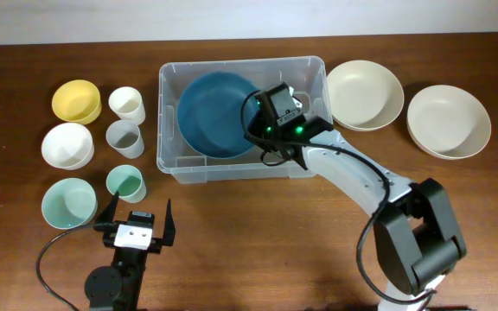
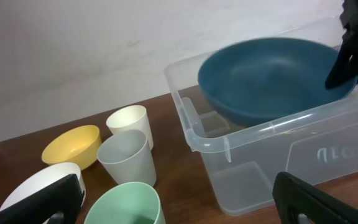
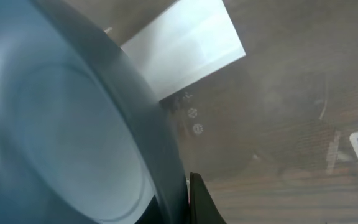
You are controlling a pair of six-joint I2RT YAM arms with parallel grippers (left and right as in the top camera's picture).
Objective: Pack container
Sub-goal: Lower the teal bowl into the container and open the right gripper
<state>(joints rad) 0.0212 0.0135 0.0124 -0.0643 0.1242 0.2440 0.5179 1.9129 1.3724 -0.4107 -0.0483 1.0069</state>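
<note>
Two arms: right gripper (image 1: pixel 258 123) pinches the rim of the blue bowl (image 1: pixel 213 112) inside the container (image 1: pixel 168 130); left gripper (image 1: pixel 140 207) gapes wide.

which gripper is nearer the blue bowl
Right. The right gripper is clamped on the rim of the blue bowl inside the container; the left gripper is open outside it, by the green cup.

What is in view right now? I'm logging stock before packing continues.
clear rectangular plastic bin: one, transparent, centre
dark blue round bowl: one, dark blue, tilted, partly in the bin
large cream round bowls: two, cream, right of the bin
small round bowls: three, yellow, white, pale green, far left
round cups: three, white, grey, green, between small bowls and bin
left gripper: one, black, open, front left, empty
right gripper: one, black, shut on the dark blue bowl's rim
</note>
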